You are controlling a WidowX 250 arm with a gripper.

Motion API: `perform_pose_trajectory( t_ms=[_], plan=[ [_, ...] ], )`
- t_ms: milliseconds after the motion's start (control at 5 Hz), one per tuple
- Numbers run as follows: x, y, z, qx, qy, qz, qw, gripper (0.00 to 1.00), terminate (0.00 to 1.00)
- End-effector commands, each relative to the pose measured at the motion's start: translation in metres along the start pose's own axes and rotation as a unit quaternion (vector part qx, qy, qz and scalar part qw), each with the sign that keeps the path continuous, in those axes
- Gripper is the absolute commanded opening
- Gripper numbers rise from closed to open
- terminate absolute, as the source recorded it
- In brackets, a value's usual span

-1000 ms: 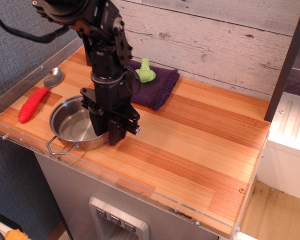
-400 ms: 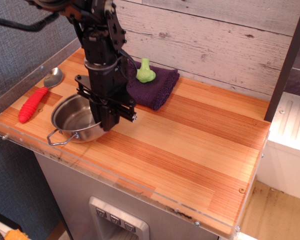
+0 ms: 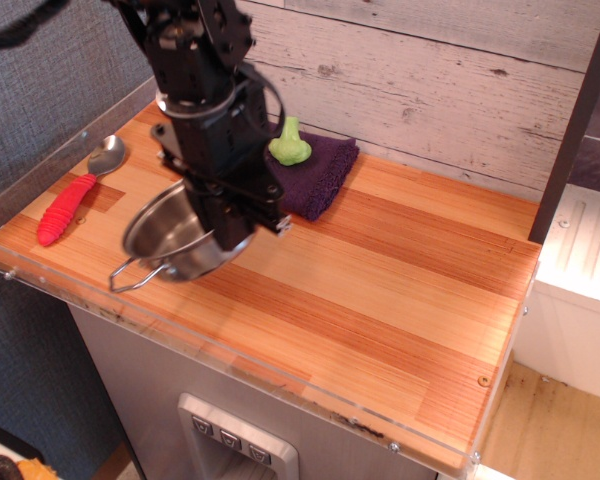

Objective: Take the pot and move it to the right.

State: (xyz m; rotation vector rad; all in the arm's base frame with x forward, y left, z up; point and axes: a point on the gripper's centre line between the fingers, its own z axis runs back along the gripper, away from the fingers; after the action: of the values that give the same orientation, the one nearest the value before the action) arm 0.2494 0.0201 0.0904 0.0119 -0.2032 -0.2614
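Observation:
The pot is a shallow shiny steel pot with a wire loop handle at its near-left side. It hangs tilted above the left part of the wooden counter, its near side lower. My gripper is shut on the pot's right rim and holds it off the surface. The fingertips are partly hidden by the rim and the gripper body.
A spoon with a red handle lies at the far left. A purple cloth with a green object on it lies at the back by the plank wall. A clear lip runs along the counter's front edge.
The gripper closed on the pot's right rim, lifted it off the counter and tilted it, moving slightly up and right. The spoon, cloth and green object have not moved.

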Motion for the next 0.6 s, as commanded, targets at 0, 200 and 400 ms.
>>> perform_pose_trajectory(
  t_ms=[0,200,400],
  plan=[
    [0.026,-0.056,0.024,-0.009,-0.039,-0.087,0.9954,0.0,0.0],
    [0.046,-0.085,0.02,-0.015,-0.041,-0.109,0.9931,0.0,0.0],
    [0.049,-0.099,0.003,0.002,-0.03,-0.133,0.9906,0.0,0.0]
  ],
)
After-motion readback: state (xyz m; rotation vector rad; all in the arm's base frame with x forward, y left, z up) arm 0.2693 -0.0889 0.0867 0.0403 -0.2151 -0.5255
